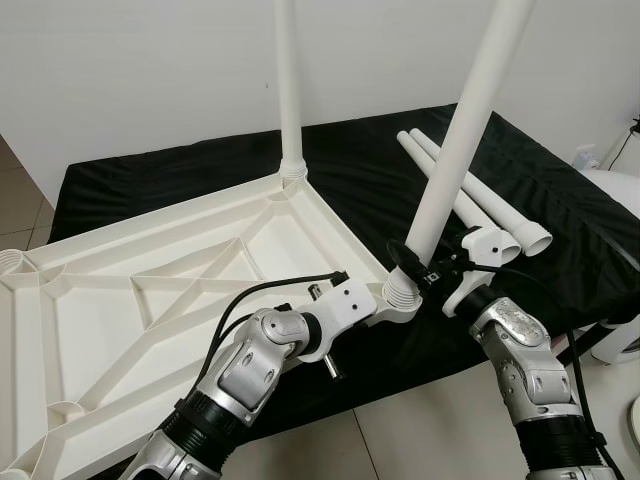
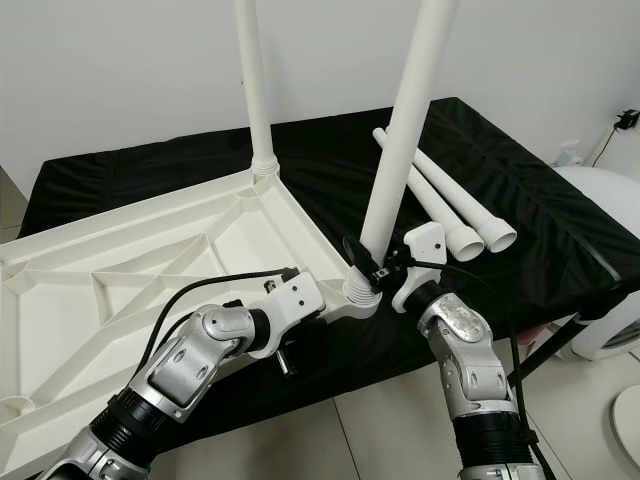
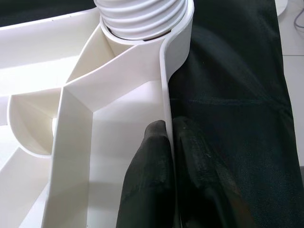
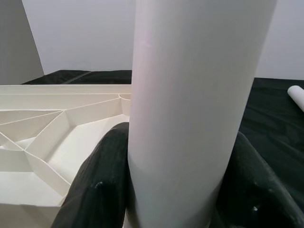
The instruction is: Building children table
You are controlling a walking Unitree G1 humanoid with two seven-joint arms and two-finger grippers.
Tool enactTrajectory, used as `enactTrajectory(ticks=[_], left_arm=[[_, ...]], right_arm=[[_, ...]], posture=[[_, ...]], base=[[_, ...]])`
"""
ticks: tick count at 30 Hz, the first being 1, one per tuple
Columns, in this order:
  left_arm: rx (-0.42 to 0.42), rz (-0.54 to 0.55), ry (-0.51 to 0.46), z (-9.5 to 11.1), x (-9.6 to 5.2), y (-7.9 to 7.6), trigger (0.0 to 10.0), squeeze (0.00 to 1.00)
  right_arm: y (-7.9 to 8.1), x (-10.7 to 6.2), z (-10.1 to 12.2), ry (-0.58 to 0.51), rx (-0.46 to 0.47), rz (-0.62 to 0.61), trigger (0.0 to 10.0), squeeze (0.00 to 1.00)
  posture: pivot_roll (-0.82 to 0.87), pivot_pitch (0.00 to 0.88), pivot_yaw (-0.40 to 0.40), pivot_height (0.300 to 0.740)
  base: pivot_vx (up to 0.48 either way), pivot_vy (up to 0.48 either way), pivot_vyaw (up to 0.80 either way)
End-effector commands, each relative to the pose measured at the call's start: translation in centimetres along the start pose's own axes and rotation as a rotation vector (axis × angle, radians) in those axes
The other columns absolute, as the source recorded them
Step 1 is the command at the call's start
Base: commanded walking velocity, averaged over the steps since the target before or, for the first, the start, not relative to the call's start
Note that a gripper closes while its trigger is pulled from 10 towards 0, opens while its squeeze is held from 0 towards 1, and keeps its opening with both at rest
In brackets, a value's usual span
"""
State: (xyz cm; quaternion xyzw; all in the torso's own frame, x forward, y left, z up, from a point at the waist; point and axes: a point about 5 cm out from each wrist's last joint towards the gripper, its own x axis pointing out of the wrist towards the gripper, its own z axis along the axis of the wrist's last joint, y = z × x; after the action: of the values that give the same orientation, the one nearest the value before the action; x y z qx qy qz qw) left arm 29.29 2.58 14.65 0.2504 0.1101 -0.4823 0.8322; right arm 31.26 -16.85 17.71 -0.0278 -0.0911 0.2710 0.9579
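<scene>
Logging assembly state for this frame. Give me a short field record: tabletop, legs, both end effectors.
tabletop: white tabletop lies underside up on black cloth
fitted leg: far leg upright in far corner socket
leg in work: near leg tilted, base in near corner socket
loose legs: two spare legs lying on the cloth
left end effector: shut on the tabletop's edge wall near that socket
right end effector: shut on the near leg, low on it
</scene>
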Motion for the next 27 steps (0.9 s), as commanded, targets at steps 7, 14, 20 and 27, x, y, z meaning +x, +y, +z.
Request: enactTrajectory(ticks=[7, 14, 20, 27], left_arm=[[0.063, 0.07, -0.083, 2.2, -0.7, 0.8, 10.0, 0.0], [0.063, 0.07, -0.085, 2.2, -0.7, 0.8, 10.0, 0.0], [0.063, 0.069, -0.086, 2.3, -0.7, 0.8, 10.0, 0.0], [0.066, 0.068, -0.086, 2.3, -0.7, 0.9, 10.0, 0.0]], right_arm=[[0.0, -1.5, -3.6, 0.19, -0.017, -0.05, 10.0, 0.0], [0.6, -1.9, -3.8, 0.189, -0.014, -0.053, 10.0, 0.0], [0.9, -2.5, -4.3, 0.202, -0.001, -0.062, 10.0, 0.0], [1.0, -2.7, -4.1, 0.189, 0.009, -0.101, 10.0, 0.0]], posture=[[-0.12, 0.098, 0.055, 0.74], [-0.12, 0.093, 0.052, 0.74], [-0.13, 0.095, 0.056, 0.74], [-0.13, 0.1, 0.06, 0.74]], base=[[0.0, 0.0, 0.0], [0.0, 0.0, 0.0], [0.0, 0.0, 0.0], [0.0, 0.0, 0.0]])
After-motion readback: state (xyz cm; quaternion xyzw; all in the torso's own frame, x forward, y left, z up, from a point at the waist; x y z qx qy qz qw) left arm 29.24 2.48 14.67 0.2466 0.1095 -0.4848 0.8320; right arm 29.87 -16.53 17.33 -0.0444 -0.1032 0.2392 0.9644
